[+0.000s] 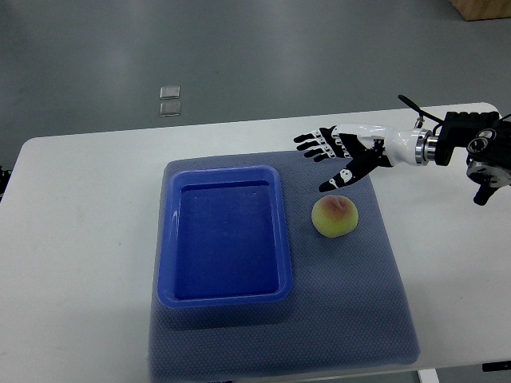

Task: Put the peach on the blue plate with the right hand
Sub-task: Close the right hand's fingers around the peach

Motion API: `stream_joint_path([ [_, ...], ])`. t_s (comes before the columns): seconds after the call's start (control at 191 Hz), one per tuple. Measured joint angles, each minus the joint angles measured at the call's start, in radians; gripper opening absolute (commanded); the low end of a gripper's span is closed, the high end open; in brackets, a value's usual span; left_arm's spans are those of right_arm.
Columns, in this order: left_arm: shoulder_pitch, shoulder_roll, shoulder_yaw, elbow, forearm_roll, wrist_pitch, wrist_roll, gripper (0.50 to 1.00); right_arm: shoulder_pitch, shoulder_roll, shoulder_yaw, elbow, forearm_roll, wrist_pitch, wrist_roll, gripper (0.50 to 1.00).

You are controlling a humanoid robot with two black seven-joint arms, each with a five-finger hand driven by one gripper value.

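A yellow-pink peach (334, 216) lies on the blue-grey mat (359, 303), just right of the blue plate (168, 239), a deep rectangular tray that holds nothing. My right hand (335, 152) comes in from the right edge. Its fingers are spread and hold nothing. It hovers just above and behind the peach, with the thumb tip close to the peach's top. The left arm is out of view.
The mat lies on a white table (72, 239). Two small clear squares (168, 100) lie on the grey floor beyond the table's far edge. A brown box corner (483, 8) shows at the top right.
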Motion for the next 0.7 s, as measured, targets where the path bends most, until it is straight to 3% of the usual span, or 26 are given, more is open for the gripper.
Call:
stream_joint_path([
  [0.147,0.000,0.000,0.000,0.000,0.000,0.000,0.000,1.000,-0.017,0.001,-0.003,0.027,-0.113,-0.085,0.017,0.928],
  [0.414,0.000,0.000,0.000,0.000,0.000,0.000,0.000,1.000,-0.037,-0.016,-0.018,0.051,-0.292,-0.122,0.062,0.928],
  [0.702,0.000,0.000,0.000,0.000,0.000,0.000,0.000,1.000,-0.063,-0.026,-0.074,0.062,-0.463,-0.243,0.106,0.928],
])
